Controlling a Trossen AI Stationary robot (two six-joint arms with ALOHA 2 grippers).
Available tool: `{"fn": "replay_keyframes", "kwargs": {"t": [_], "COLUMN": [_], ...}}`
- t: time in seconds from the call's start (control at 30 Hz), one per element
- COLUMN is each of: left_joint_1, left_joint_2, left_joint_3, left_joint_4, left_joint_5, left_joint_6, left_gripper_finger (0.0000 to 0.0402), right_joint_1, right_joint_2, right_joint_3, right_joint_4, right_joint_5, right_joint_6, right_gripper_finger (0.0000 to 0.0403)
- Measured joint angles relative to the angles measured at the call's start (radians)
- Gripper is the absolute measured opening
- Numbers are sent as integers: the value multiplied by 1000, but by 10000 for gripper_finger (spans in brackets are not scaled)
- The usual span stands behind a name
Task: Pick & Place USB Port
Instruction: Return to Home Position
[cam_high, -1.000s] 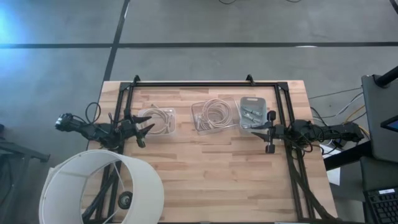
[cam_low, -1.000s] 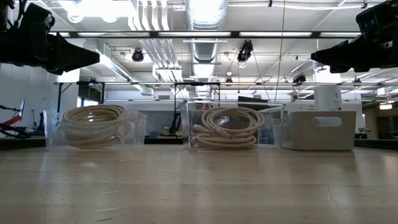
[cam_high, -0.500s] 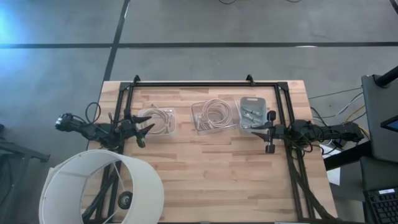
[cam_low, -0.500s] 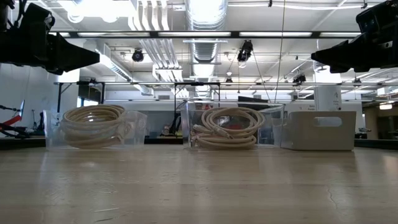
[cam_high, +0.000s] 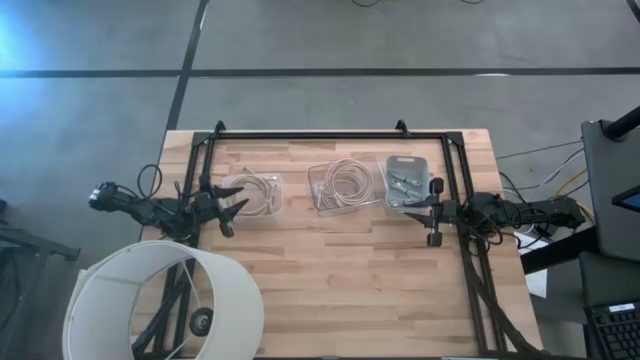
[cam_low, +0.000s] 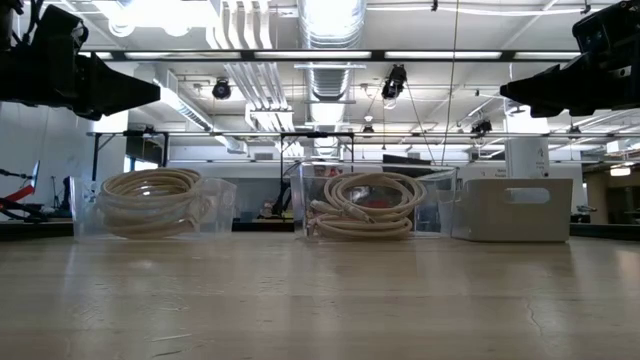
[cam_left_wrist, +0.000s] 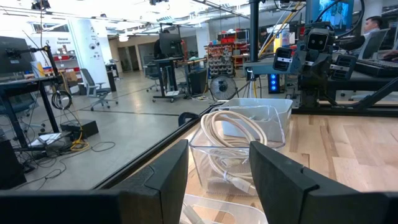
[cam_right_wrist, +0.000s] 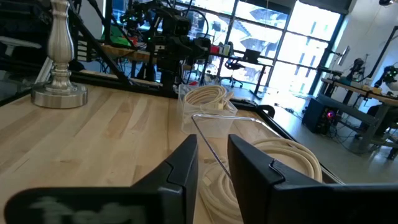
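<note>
**Two empty tools wait at the sides; cables lie in bins**

Seen from above, a wooden surface (cam_high: 340, 280) carries three bins in a row. The left clear bin (cam_high: 253, 177) holds a coiled white cable (cam_high: 258, 197). The middle clear bin (cam_high: 312, 190) holds a second coil (cam_high: 347, 183). The white bin (cam_high: 412, 159), at the right end, holds small pale pieces, too small to tell apart.

The left tool (cam_high: 236, 212) hovers just beside the left clear bin, at the surface's left side. Its fingers (cam_left_wrist: 163, 177) are parted and grip nothing. The right tool (cam_high: 428, 212) hovers near the white bin, at the right side. Its fingers (cam_right_wrist: 180, 168) are a narrow gap apart, also empty.

From surface height, both tools hang well above the bins. A white lampshade (cam_high: 165, 300) overlaps the surface's front left corner.
</note>
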Motion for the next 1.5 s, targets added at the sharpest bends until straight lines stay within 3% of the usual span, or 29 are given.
{"fn": "replay_keyframes", "kwargs": {"t": [0.3,0.83,1.5], "left_joint_1": [0,0,0], "left_joint_2": [0,0,0], "left_joint_3": [0,0,0], "left_joint_4": [0,0,0], "left_joint_5": [0,0,0], "left_joint_6": [0,0,0], "left_gripper_finger": [175,175,175], "right_joint_1": [0,0,0], "right_joint_2": [0,0,0], "right_joint_3": [0,0,0], "right_joint_4": [0,0,0], "right_joint_5": [0,0,0], "right_joint_6": [0,0,0], "right_gripper_finger": [68,89,75]}}
